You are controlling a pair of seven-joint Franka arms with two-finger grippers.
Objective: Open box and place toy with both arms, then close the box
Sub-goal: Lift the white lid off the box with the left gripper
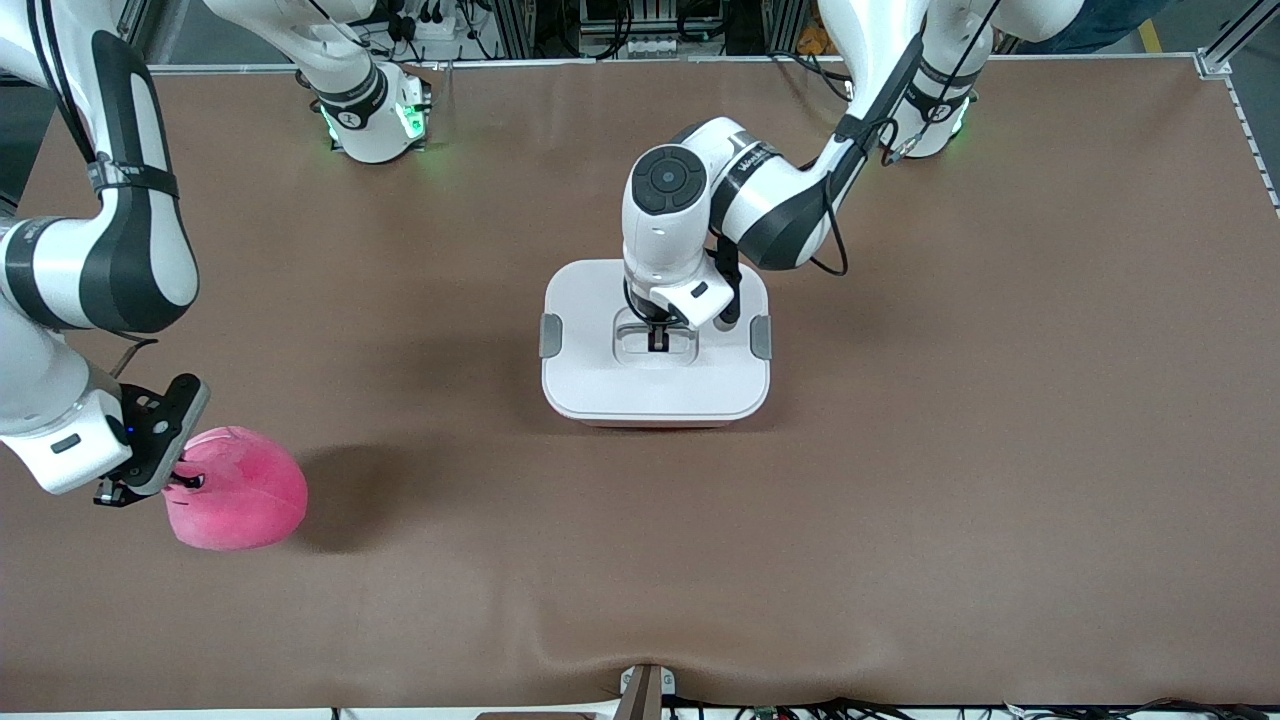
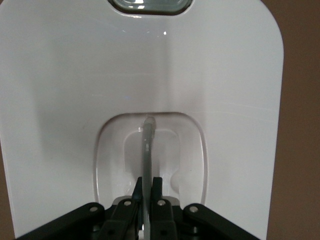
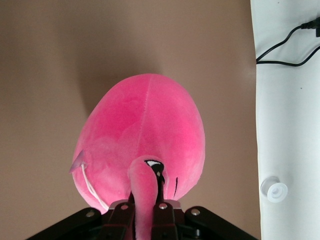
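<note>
I am holding two things at once. My left claw [image 1: 657, 340] is sitting over the middle of the box [image 1: 656, 400], pinched shut on the clear handle [image 2: 147, 150] in the recess of the white lid [image 2: 65, 100]. The lid is lying flat on the box, with both grey clips [image 1: 550, 336] showing at its ends. The box is standing in the middle of the table [image 1: 900, 500].

My right claw [image 1: 183, 482] is squeezed shut on a fold of the pink toy [image 1: 240, 490], at the right arm's end of the table and nearer the front camera than the box. The toy is hanging in the air, clear of the table.

What I am worrying about: the handle is thin and slick, so a pull off the vertical could let it slip from my fingers. If the clips are latched, lifting may drag the whole box up instead of freeing the lid. My hold on the toy is only a pinch of plush, so a quick swing could tear it loose. And if both arms head for the same spot, they could collide there.
</note>
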